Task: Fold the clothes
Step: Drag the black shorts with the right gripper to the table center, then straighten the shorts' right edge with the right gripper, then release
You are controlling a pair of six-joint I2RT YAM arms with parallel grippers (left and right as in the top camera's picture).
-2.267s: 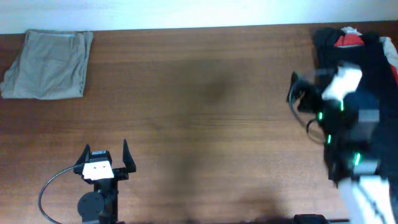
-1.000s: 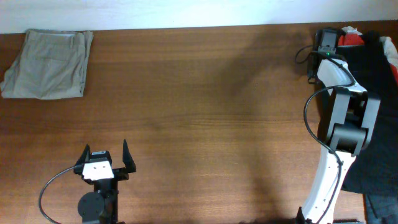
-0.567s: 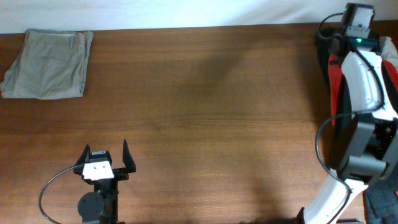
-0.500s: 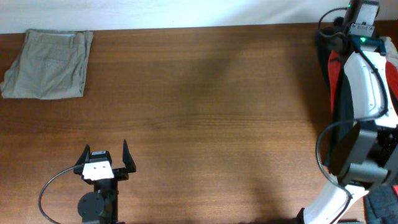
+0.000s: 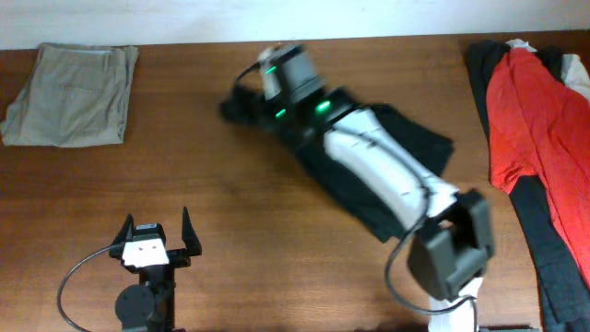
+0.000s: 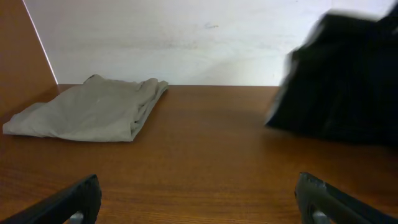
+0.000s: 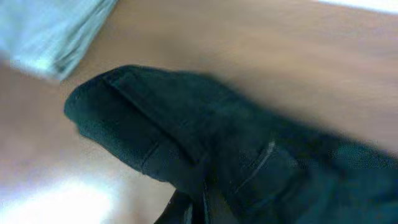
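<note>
My gripper (image 7: pixel 198 202) sat pinched at the frame's bottom edge, closed on a bunched black garment (image 7: pixel 205 143) with a seam and pocket edge showing. Beyond it lay the wooden table (image 7: pixel 280 50) and, upper left, a pale folded garment (image 7: pixel 50 31), all blurred.

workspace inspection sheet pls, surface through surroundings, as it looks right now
surface: brown wooden table.
job's things: folded khaki fabric trousers at the far left corner; black fabric garment mid-table under the white right arm; red fabric top lying over dark garments at the right edge.
clutter: nothing seen.
grippers: left pincer open, holding nothing; right pincer shut on the black fabric garment.
cables: black cable loop left of the left pincer.
surroundings: white wall behind the table.
</note>
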